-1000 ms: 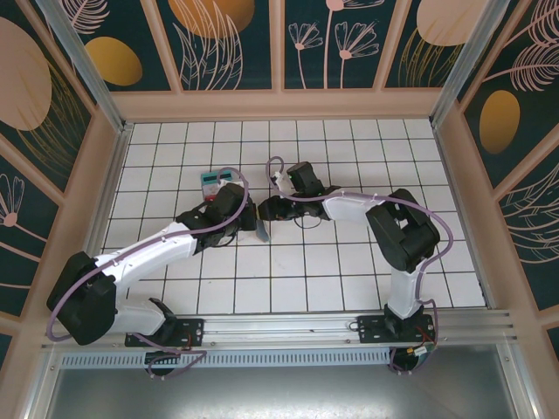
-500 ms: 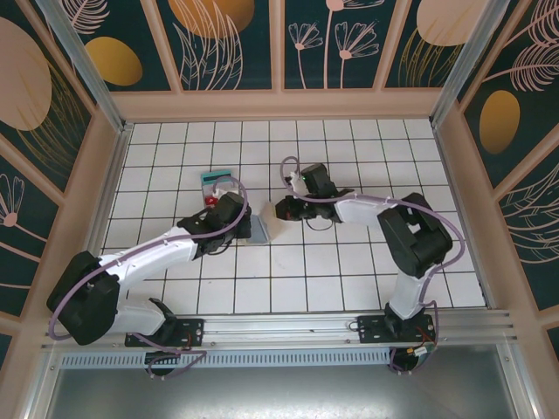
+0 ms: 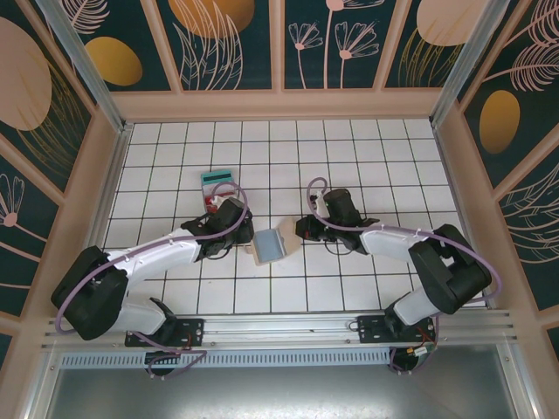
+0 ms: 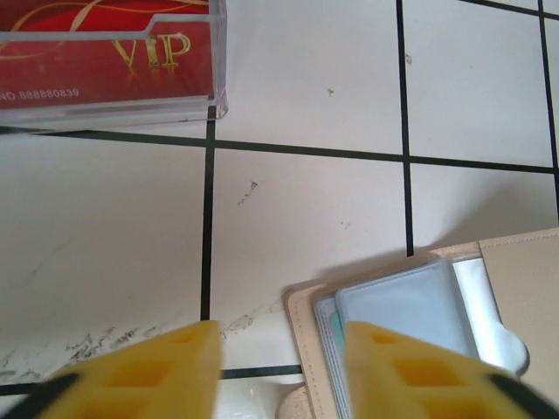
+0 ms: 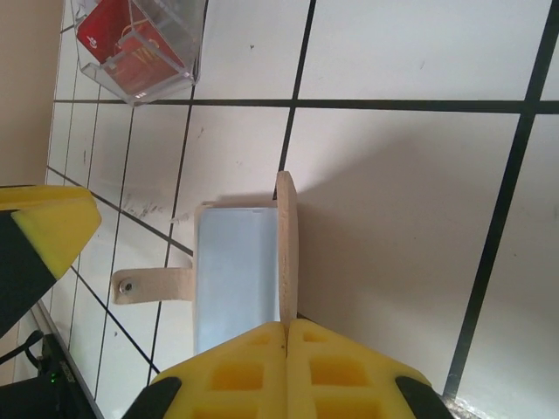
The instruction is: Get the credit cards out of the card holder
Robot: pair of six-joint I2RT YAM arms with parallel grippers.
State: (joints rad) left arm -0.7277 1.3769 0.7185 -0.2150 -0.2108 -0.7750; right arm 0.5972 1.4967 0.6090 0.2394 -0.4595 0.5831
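Right wrist: right claw (image 5: 286, 327) clamps the card holder (image 5: 234, 271) — left claw (image 4: 281, 339), half-open, empty, just beside it.

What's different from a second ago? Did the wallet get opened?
Yes. The right gripper shut its jaws on the tan flap of the card holder and pulled it right and nearer, so the blue-grey panel now shows. The left gripper opened its jaws and let go. The clear box with the red card stayed put.
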